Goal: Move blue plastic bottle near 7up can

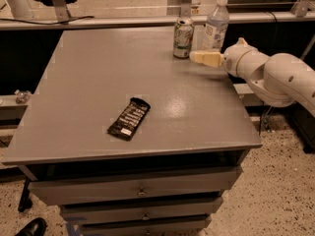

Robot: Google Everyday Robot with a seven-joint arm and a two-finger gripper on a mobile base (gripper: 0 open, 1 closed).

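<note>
The blue plastic bottle (pixel 215 26) stands upright at the table's far right edge, with a white cap and a white-and-blue label. The 7up can (pixel 183 37) stands just left of it, a small gap apart. My gripper (pixel 203 58) reaches in from the right on a white arm (pixel 275 75). It is low over the table, just in front of the bottle and right of the can. It is open and holds nothing, and the bottle stands free of it.
A flat black snack wrapper (pixel 129 118) lies near the middle front of the grey table (pixel 98 82). Drawers run below the table's front edge. A rail and metal frame stand behind the table. A black shoe (pixel 30 227) is on the floor at the lower left.
</note>
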